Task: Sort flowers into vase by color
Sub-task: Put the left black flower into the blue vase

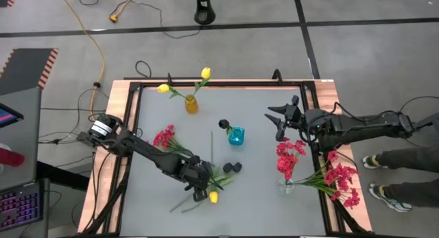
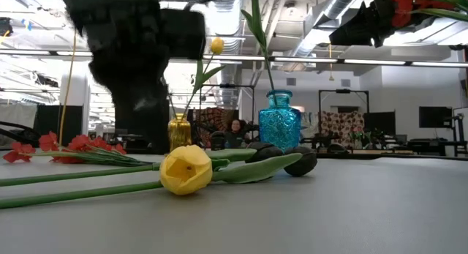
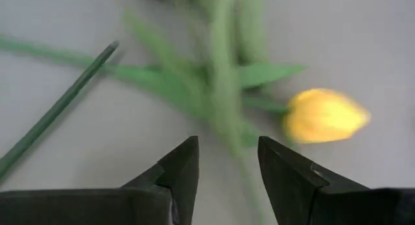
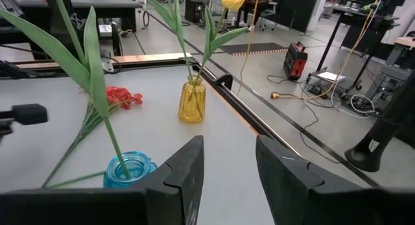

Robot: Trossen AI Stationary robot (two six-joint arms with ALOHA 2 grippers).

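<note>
Grey table (image 1: 260,197): left arm reaches across to the near centre, right arm hangs over the right side by the blue vase (image 1: 236,136).
Left gripper (image 1: 200,192) sits low over the loose yellow tulip (image 1: 213,197), fingers apart, nothing gripped. Left wrist view: green stem (image 3: 224,89) runs into the gap between the fingers, yellow head (image 3: 324,115) just beside one fingertip.
Right gripper (image 1: 277,121) open, empty, raised beside the blue vase.
Amber vase (image 1: 191,104) at the far edge holds two yellow tulips.
Low view only: tulip head (image 2: 186,170) lies flat on the table, red spray (image 2: 66,148) behind it.
</note>
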